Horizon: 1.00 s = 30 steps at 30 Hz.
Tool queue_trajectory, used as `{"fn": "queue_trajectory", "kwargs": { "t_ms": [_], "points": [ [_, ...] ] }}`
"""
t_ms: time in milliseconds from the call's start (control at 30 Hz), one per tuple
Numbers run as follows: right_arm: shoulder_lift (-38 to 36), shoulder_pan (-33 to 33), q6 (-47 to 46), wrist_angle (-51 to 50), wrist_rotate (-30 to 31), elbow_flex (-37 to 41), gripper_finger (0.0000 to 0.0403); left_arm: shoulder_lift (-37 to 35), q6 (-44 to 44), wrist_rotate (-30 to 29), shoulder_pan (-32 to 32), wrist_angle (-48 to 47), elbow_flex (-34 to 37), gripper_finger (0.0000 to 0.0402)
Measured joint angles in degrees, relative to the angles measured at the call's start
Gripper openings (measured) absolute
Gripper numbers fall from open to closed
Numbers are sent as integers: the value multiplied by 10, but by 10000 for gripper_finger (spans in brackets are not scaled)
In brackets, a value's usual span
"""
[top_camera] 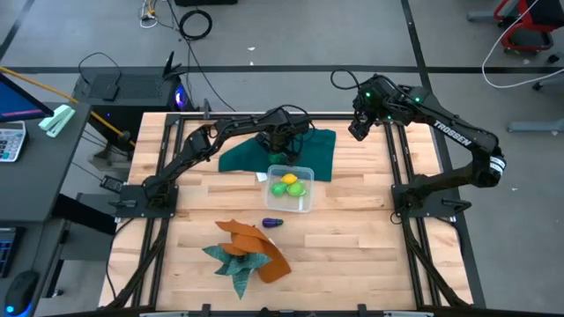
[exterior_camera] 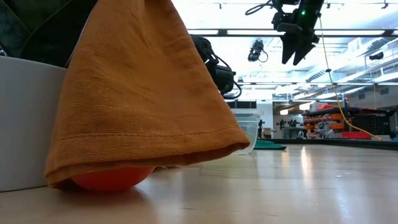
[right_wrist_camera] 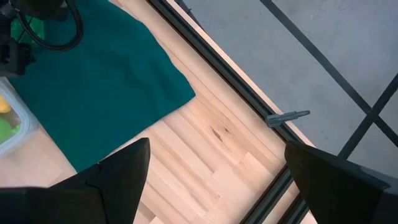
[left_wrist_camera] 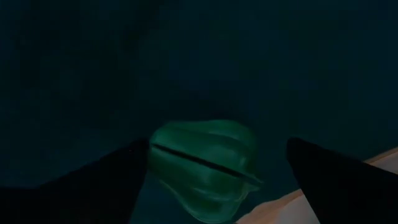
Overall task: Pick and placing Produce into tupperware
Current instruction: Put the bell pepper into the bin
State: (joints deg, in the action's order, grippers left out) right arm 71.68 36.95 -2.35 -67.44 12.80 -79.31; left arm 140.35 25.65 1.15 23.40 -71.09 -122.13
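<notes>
The clear tupperware sits at mid-table and holds a yellow toy and light green toys. A purple toy lies on the wood just nearer than the tub. My left gripper is low over the dark green cloth beyond the tub. It is open, with its fingers on either side of a green pepper toy that rests on the cloth. My right gripper is open and raised over the table's far right part. A red-orange rounded toy peeks from under the orange cloth. My left gripper comes at the green pepper toy from above. One finger lies right beside the pepper's side and the other finger stands apart from it. I cannot tell whether the near finger touches it.
The orange and teal cloths lie heaped near the table's near edge. Black frame rails run along the left and right sides. Bare wood shows on the near right. A white object stands close to the low camera.
</notes>
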Motion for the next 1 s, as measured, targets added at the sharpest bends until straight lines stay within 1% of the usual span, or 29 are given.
{"fn": "queue_trajectory", "kwargs": {
  "t_ms": [367, 567, 700, 900, 1000],
  "points": [
    [0, 0, 0, 3, 0, 0, 336, 0, -8, -4, 0, 7, 0, 300],
    [0, 0, 0, 3, 0, 0, 336, 0, -9, -4, 0, 8, 0, 267],
    [0, 0, 0, 4, 0, 0, 336, 0, -15, -4, 0, 8, -1, 258],
    [0, 0, 0, 4, 0, 0, 336, 0, -24, -4, 0, 7, -1, 268],
    [0, 0, 0, 4, 0, 0, 336, 0, -24, -4, 0, 6, -1, 266]
  ]
}}
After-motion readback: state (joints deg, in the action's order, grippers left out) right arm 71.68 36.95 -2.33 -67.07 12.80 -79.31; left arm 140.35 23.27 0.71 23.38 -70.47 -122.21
